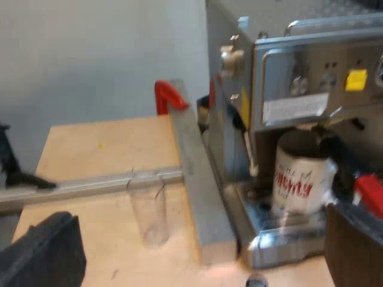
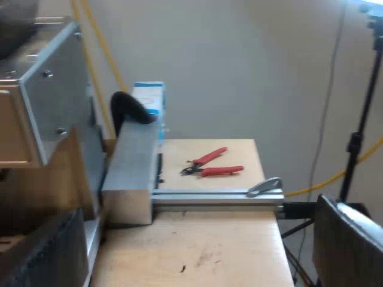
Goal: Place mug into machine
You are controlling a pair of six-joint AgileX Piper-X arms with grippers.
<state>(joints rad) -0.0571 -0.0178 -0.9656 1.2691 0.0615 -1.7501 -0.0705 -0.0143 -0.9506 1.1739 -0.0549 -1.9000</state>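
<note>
— Well, where does the mug (image 1: pixel 296 179) sit?
— On the coffee machine's (image 1: pixel 311 78) drip tray (image 1: pixel 275 246), upright beneath the spouts and well in from the tray's edge. The red-ended handle (image 1: pixel 368 192) is just beside it. Going by that, I'd say the placing is done.
— And if it needs lifting?
— It looks like glazed pottery: stiff, fairly heavy, slick under the pads, and liable to chip against metal. I'd pinch the wall at the rim, one finger inside. I cannot make out the mug's own handle.
— The claws?
— The left gripper (image 1: pixel 200 239) has its fingers spread wide with nothing between them. It hangs over the desk (image 1: pixel 90 149) near the measuring glass (image 1: pixel 148 209), which stands by the rail (image 1: pixel 90 185). The right gripper (image 2: pixel 197 251) is likewise apart and empty, over the desk beside the machine. Red pliers (image 2: pixel 221 171) lie between the rail and the desk's edge by the wall.
</note>
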